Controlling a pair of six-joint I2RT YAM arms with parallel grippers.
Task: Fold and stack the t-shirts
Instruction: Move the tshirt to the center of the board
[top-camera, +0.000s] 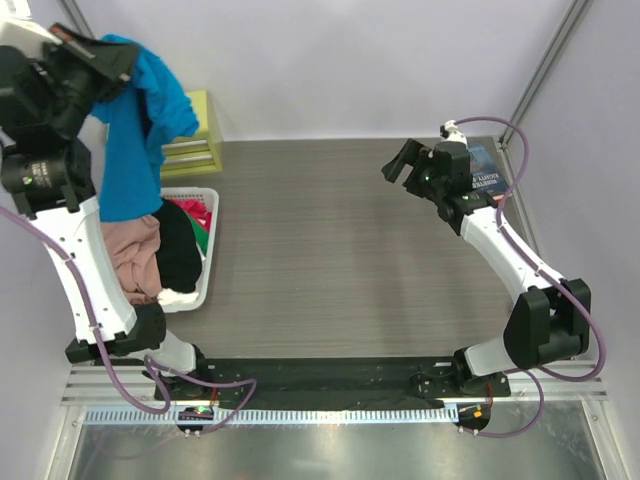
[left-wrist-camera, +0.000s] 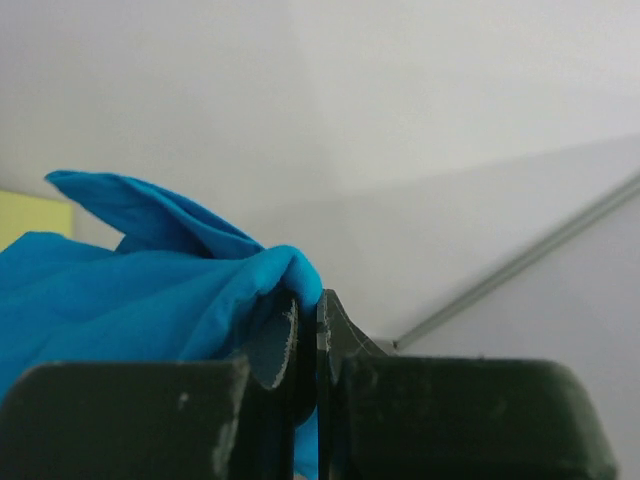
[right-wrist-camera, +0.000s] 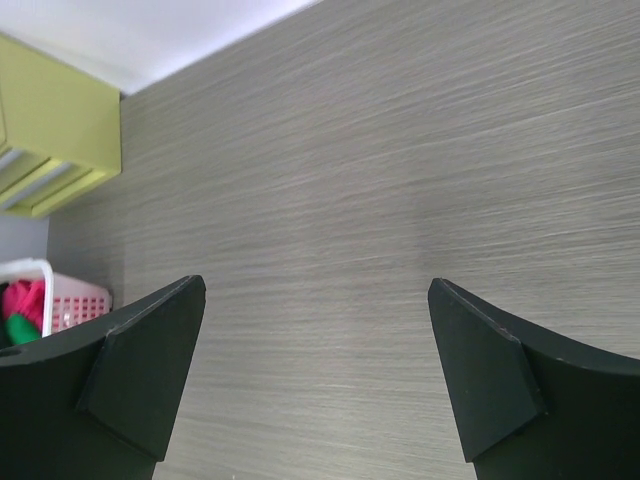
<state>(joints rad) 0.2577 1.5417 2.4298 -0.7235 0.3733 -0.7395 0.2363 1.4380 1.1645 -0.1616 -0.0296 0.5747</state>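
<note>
At the far left corner, high above the table (top-camera: 330, 250), the left gripper (top-camera: 115, 58) held the turquoise t-shirt (top-camera: 135, 150). From its wrist camera we saw the fingers (left-wrist-camera: 290, 345) pressed together on a fold of that blue cloth (left-wrist-camera: 150, 290). The rest of the shirt ran off the frame's left edge. From above, the shirt hung down towards the white basket (top-camera: 205, 262), and its lower hem was in view beside the left arm.

In the basket lay a pink shirt (top-camera: 130, 255), partly covered by the arm, and a black one (top-camera: 180, 250). Scraps of red (top-camera: 195, 212), green (top-camera: 206, 238) and white (top-camera: 178, 297) showed too little for us to make out their shapes.

The right gripper (top-camera: 398, 165) hovered over bare table at the right. Its fingers (right-wrist-camera: 150, 350) were spread wide with nothing between them. Behind its wrist a dark-blue book (top-camera: 485, 177) was half hidden. A yellow-green shelf unit (top-camera: 200, 130) stood beyond the basket, partly behind the hanging shirt.
</note>
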